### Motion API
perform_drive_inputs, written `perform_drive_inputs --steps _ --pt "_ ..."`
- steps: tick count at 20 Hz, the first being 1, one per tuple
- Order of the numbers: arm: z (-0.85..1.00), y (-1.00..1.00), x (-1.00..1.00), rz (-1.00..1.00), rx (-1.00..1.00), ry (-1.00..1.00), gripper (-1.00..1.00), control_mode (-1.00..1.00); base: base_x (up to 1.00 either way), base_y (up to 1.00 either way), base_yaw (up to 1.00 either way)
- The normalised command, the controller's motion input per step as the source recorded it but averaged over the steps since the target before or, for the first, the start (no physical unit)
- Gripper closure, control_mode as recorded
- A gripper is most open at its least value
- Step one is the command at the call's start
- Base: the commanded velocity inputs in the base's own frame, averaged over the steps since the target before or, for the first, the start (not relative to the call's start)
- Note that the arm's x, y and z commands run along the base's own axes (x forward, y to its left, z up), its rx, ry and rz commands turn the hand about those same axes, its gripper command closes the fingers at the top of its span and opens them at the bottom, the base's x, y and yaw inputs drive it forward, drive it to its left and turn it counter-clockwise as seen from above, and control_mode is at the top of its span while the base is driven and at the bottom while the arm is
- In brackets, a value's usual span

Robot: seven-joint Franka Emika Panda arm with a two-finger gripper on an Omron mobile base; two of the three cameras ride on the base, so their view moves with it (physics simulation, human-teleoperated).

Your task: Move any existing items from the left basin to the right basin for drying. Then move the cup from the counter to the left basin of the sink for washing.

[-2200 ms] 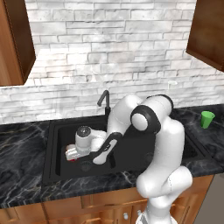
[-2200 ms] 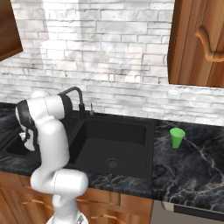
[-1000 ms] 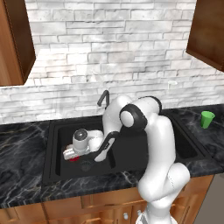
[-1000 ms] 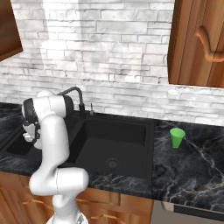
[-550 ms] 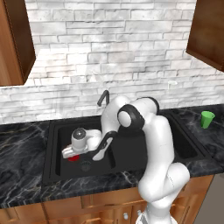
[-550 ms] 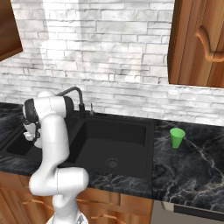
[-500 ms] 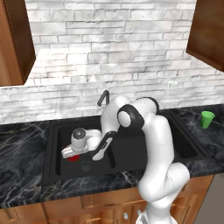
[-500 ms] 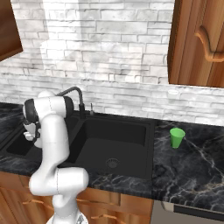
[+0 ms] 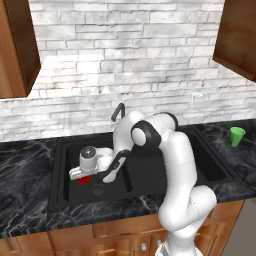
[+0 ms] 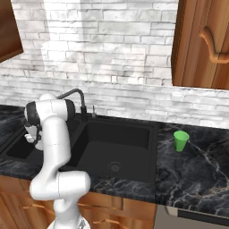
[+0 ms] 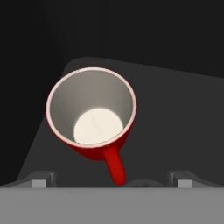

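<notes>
A red cup (image 11: 92, 116) with a white inside and a small red handle stands upright on the floor of the left basin (image 9: 140, 175); it also peeks out as a red patch, the red cup (image 9: 83, 179), under the hand. My gripper (image 11: 111, 181) hangs right above it, open, with the fingertips (image 11: 41, 178) standing wide to either side of the handle and nothing between them. In the left base view the gripper (image 9: 80, 174) is low in that basin. The green cup (image 9: 237, 136) stands on the black marble counter (image 9: 247, 165) to the right of the sink, also seen as the green cup (image 10: 180, 140).
The right basin (image 10: 116, 152) lies beyond a black ridge, with a round drain in its floor. A curved black faucet (image 9: 118, 111) rises behind the sink. My white arm bends over the middle of the sink. A brick wall and wooden cabinets close off the back.
The hand has edged a little to the left and higher over the red cup. The jaws have stayed open, and neither cup has moved.
</notes>
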Motion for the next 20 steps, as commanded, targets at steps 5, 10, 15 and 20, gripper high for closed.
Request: perform_drive_inputs --steps 5,10,15,20 --pt "-0.12 0.0 0.0 0.0 0.0 0.0 -1.0 -1.0 0.0 0.0 0.0" --pt "-0.08 0.0 0.0 0.0 0.0 0.0 -1.0 -1.0 0.0 0.0 0.0" --pt "-0.07 0.0 0.0 0.0 0.0 0.0 -1.0 -1.0 0.0 0.0 0.0" --pt "-0.11 0.0 0.0 0.0 0.0 0.0 1.0 -1.0 0.0 0.0 0.0"
